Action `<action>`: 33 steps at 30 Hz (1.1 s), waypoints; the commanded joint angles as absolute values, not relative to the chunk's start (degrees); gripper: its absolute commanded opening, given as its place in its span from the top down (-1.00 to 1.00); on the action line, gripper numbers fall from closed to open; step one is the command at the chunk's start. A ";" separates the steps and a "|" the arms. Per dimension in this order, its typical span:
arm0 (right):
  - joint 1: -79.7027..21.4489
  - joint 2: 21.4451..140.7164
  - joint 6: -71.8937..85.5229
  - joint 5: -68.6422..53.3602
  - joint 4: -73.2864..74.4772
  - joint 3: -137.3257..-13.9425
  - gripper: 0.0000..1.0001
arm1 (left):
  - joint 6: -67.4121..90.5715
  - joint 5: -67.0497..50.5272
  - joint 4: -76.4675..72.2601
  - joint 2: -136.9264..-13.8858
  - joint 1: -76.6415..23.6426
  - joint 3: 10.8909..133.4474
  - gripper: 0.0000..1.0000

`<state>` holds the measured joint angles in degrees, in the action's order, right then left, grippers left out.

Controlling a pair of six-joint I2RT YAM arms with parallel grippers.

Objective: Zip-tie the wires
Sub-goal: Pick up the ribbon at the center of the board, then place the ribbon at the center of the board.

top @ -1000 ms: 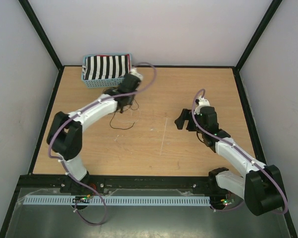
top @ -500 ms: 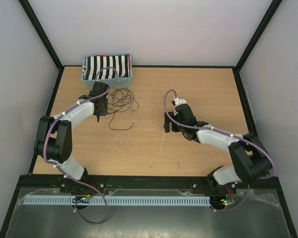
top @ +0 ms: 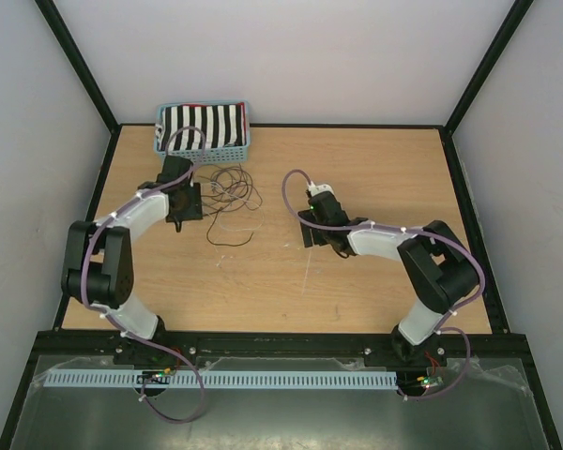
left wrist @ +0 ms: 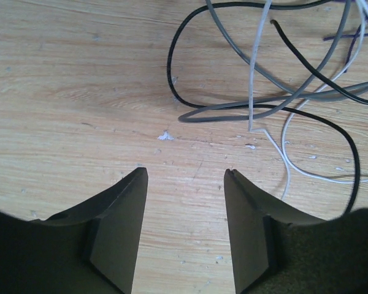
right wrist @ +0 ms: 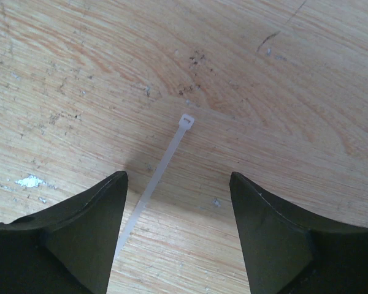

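Observation:
The wires (top: 231, 187) lie on the wooden table as a loose tangle of thin black, grey and white loops, with one black strand (top: 230, 236) trailing toward the front. They fill the upper right of the left wrist view as wires (left wrist: 282, 92). My left gripper (top: 185, 214) (left wrist: 185, 171) sits just left of them, open, with bare wood between its fingers. A pale zip tie (right wrist: 159, 174) (top: 308, 272) lies flat on the table. My right gripper (top: 307, 232) (right wrist: 178, 174) hangs open over its head end, the strap close to the left finger.
A light blue basket (top: 172, 157) holding a black-and-white striped cloth (top: 204, 127) stands at the back left, just behind the wires. Black frame rails (top: 281, 125) border the table, with white walls beyond.
The left gripper left the wires, moved left and opened, uncovering the tangle. The right arm swung left across the table to the zip tie, its jaws narrowing a little.

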<state>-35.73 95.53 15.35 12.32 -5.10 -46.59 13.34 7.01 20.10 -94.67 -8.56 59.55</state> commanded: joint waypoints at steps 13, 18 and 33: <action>-35.94 104.00 7.62 20.05 2.29 -55.61 0.81 | 19.18 -3.60 20.63 -74.13 -6.36 55.87 -0.62; -31.12 105.76 4.42 18.04 3.91 -61.33 1.00 | 21.03 -7.19 20.64 -71.65 -9.25 52.24 -0.62; -8.24 115.93 1.87 19.37 8.98 -79.04 1.00 | 31.55 -6.27 15.45 -77.27 -25.96 45.25 -0.63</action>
<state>-10.70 113.32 2.09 20.23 5.13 -77.36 26.98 -6.09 19.14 -73.73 -22.00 45.91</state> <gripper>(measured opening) 0.009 0.814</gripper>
